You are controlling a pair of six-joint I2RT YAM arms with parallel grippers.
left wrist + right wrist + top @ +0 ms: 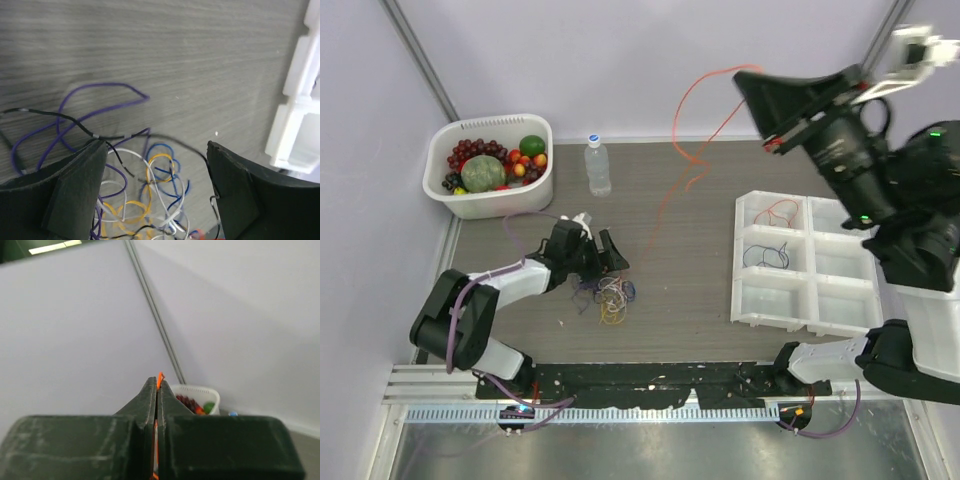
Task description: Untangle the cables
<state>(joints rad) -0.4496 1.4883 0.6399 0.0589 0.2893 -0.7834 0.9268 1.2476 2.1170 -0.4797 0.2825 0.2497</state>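
Orange cable point(676, 118) hangs from the right gripper point(740, 80), which is pressed together on its tip and held up high, so the long string can pull out of the mess. Its low end runs down toward the heap of cables point(611, 298) on the tabletop point(700, 290); I can't tell if it is caught there. The left gripper point(156, 150) sits low over the heap, spread wide and holding nothing, maybe to pin the rest. The white tray point(807, 245) holds a red cable point(780, 210) and a blue cable point(767, 256).

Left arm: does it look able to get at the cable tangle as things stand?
Probably yes. The left gripper is open and sits right at the cable tangle, straddling some of its wires, with nothing in between.
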